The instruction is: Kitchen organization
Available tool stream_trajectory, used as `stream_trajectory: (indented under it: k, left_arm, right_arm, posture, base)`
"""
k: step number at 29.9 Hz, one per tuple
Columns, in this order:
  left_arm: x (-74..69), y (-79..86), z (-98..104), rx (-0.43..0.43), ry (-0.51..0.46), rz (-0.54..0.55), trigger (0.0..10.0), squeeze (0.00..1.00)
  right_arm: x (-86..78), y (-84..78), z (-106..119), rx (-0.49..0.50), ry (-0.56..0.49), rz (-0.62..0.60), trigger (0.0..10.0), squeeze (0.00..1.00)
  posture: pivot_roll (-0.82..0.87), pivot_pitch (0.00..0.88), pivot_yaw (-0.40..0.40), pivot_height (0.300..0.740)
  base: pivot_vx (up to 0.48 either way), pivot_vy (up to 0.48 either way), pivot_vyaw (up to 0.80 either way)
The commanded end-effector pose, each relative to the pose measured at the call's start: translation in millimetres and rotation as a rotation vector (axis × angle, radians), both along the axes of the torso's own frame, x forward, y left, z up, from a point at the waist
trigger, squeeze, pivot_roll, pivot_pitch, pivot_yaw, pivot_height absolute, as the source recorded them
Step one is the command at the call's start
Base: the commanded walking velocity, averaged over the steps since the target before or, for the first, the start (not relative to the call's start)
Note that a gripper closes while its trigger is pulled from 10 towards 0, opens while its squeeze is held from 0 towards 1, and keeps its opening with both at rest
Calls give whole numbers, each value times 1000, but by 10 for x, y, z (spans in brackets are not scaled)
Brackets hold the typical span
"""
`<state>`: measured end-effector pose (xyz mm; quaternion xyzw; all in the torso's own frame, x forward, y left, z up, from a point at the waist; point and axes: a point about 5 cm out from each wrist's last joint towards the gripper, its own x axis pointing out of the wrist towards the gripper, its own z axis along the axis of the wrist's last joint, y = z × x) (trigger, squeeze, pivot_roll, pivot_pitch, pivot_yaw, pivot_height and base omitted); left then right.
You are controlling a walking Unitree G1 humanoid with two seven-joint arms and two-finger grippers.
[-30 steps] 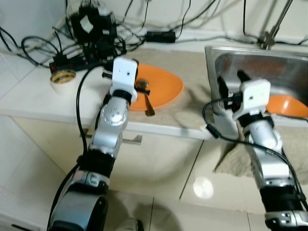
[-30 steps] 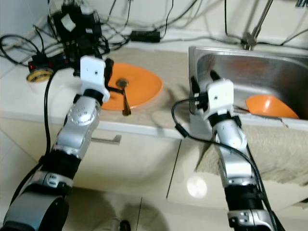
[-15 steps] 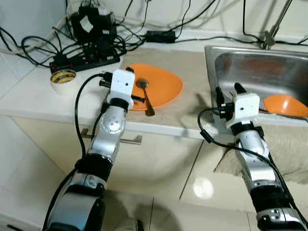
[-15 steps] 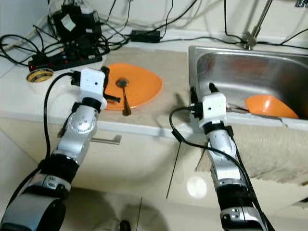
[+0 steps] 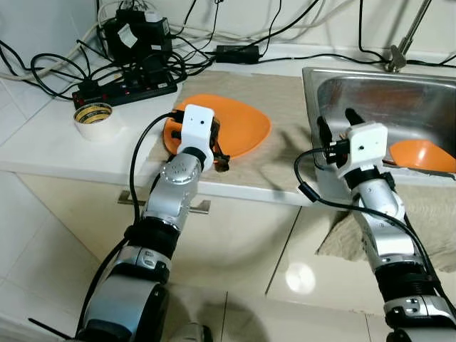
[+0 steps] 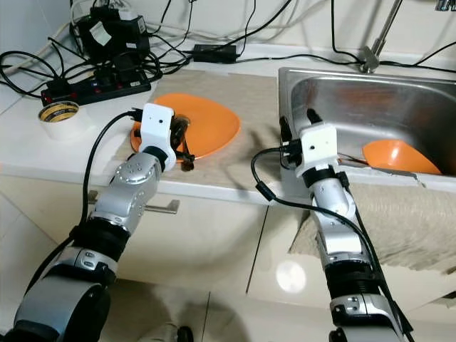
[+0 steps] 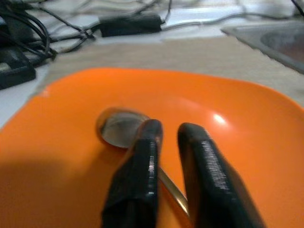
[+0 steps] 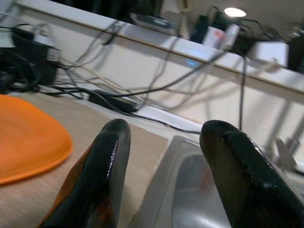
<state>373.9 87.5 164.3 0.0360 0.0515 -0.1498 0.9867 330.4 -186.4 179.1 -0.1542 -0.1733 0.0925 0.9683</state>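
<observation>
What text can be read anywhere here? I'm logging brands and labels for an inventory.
None is legible.
Tape roll: dark marks around its rim, too small to read.
Black box among the cables: a white label, too blurred to read.
Power strip: no readable markings.

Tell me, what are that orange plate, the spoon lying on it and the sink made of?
Orange plate: probably plastic; uniform colour with a soft glossy highlight. Spoon: metal by its look, its bowl grey and mirror-like. Sink: most likely stainless steel, silvery and brushed, with blurred reflections.
</observation>
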Motion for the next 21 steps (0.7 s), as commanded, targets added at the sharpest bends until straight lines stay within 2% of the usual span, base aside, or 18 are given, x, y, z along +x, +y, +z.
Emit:
stream_trajectory:
  k: [1,3,8,12,20,21]
  left_arm:
    - [29,-44,168,6,-9,-30,10000,1000]
    - [26,-44,167,30,35,-39,10000,1000]
    - [3,-38,113,53,84,-61,10000,1000]
    - [-40,1,34,61,170,-74,10000,1000]
    - [-63,37,-14,85,235,-63,10000,1000]
    - [-47,63,-18,91,247,-51,10000,796]
  right_arm:
    - [23,55,168,-16,-14,53,10000,0]
    - [24,97,171,-30,45,114,10000,0]
    - [10,147,107,-64,81,157,10000,0]
    - [-22,221,1,-76,133,186,10000,0]
    - [-41,255,47,-80,158,214,10000,0]
    - [-41,248,74,-79,154,217,10000,0]
  posture:
    - [23,0,33,740]
    - [23,0,33,740]
    - [22,0,30,740]
    - [28,0,30,740]
    - [28,0,30,740]
    - [32,0,31,740]
  base:
    - [0,0,0]
    - [0,0,0]
    - [0,0,0]
    - [0,0,0]
    - [0,0,0]
    - [0,0,0]
